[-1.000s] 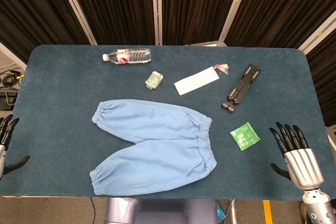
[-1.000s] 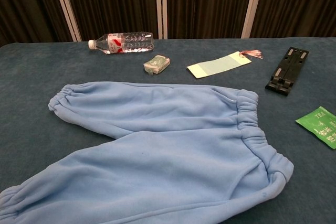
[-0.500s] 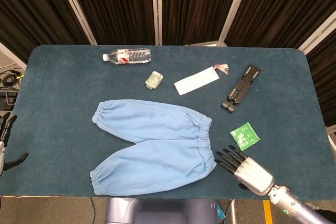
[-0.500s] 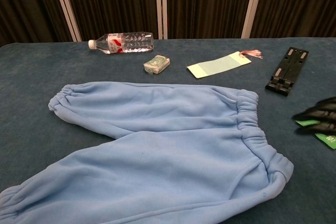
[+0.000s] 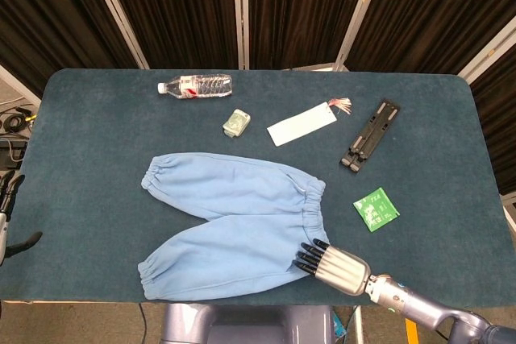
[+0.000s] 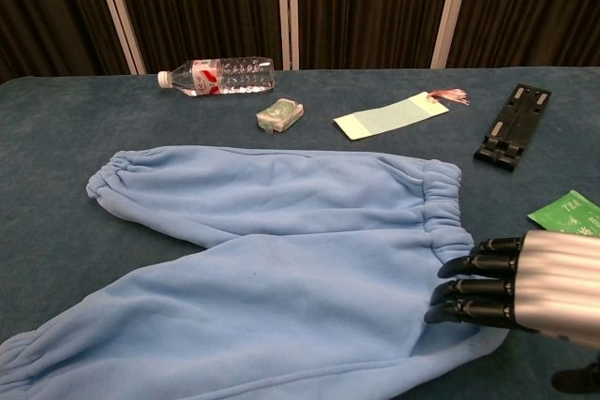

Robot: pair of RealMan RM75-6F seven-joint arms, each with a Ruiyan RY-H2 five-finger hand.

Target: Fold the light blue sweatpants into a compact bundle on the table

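Head view alone: left hand (image 5: 6, 227) off-table, fingers apart; right hand (image 6: 525, 280), fingers together, over sweatpants (image 6: 281, 259) waistband.

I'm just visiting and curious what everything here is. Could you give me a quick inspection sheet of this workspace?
Surface: dark blue table, cloth-like top.
Job's things: light blue sweatpants lying flat, legs spread toward the left, not yet folded.
Clutter: water bottle on its side; small green packet; pale bookmark with tassel; black folding stand; green sachet.
Hands: right hand over the waistband's near corner, fingers on or just above the cloth, no grip visible; left hand at the table's left edge, barely visible.
Cables: some on the floor at far left.
Surroundings: dark curtains with pale posts.
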